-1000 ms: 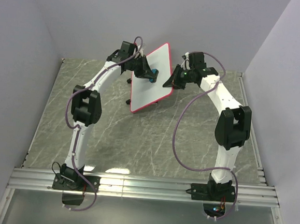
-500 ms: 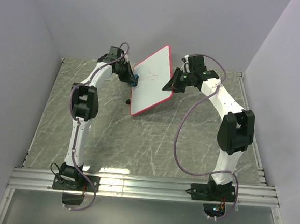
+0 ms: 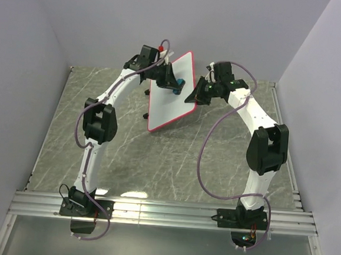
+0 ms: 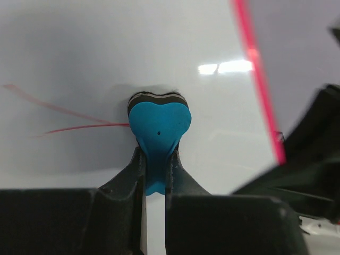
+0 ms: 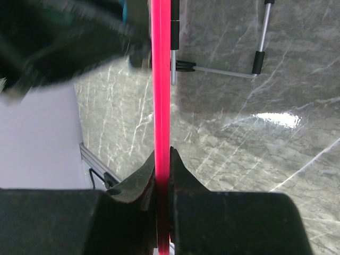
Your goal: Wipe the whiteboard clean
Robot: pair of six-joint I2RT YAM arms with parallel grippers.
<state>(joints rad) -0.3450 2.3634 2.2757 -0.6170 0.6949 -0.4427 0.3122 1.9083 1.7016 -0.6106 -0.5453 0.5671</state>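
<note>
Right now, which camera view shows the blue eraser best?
The left wrist view: the blue eraser fills the centre, pinched by the left gripper against the whiteboard. The top external view shows it only as a small blue speck; the right wrist view shows none clearly.

From overhead you could not read any marks on the whiteboard (image 3: 173,109); they were too small, and the left gripper (image 3: 175,83) covered part of its face. In your left wrist view the board was cut off at the top and left, and the lower end of the blue eraser (image 4: 158,127) sat hidden between the fingers (image 4: 127,183). Your right wrist view gave the board edge-on, its face unseen, with a blurred dark mass (image 5: 64,37), probably the left arm, at top left.
</note>
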